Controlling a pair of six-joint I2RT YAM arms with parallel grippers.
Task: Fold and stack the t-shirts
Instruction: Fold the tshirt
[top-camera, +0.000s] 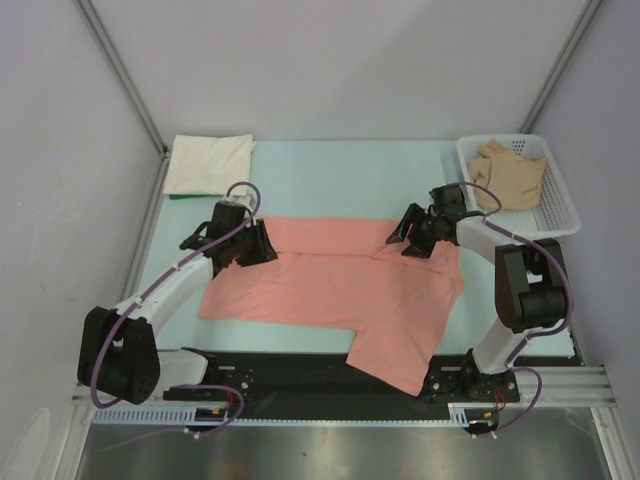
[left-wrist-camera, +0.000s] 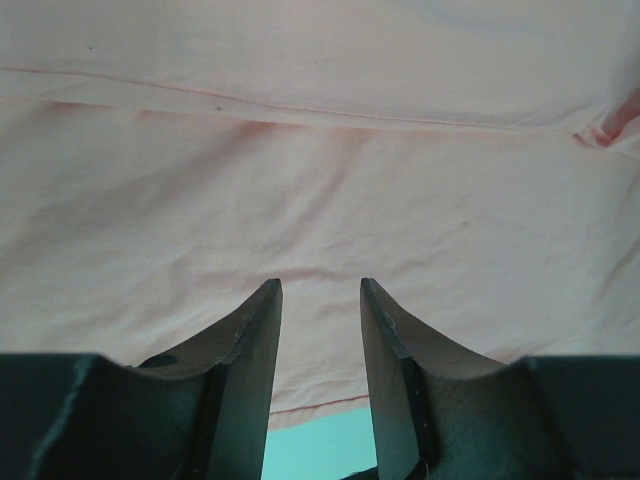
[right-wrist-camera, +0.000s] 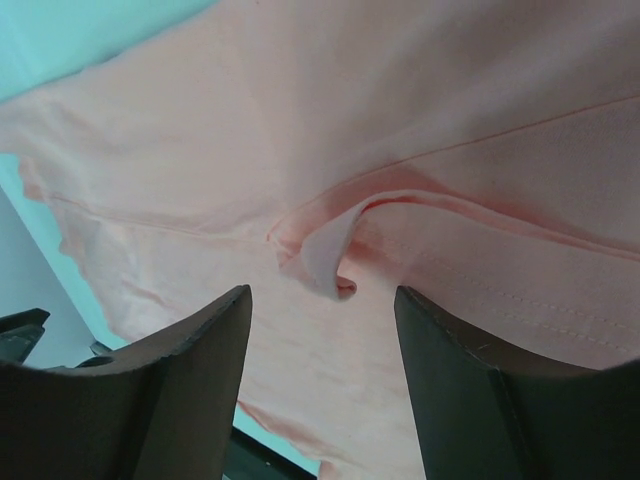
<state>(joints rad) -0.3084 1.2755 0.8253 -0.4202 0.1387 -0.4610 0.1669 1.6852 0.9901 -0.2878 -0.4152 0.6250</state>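
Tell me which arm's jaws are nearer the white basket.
Right. The right arm sits at the right side of the pink shirt, just beside the basket. The left arm is at the shirt's opposite side, far across the table.

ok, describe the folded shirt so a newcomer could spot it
On the table, go to the far left corner. The cream-white t-shirt lies there. It alone is folded flat; the salmon-pink t-shirt sprawls mid-table, and the tan-beige t-shirt sits crumpled in the white basket.
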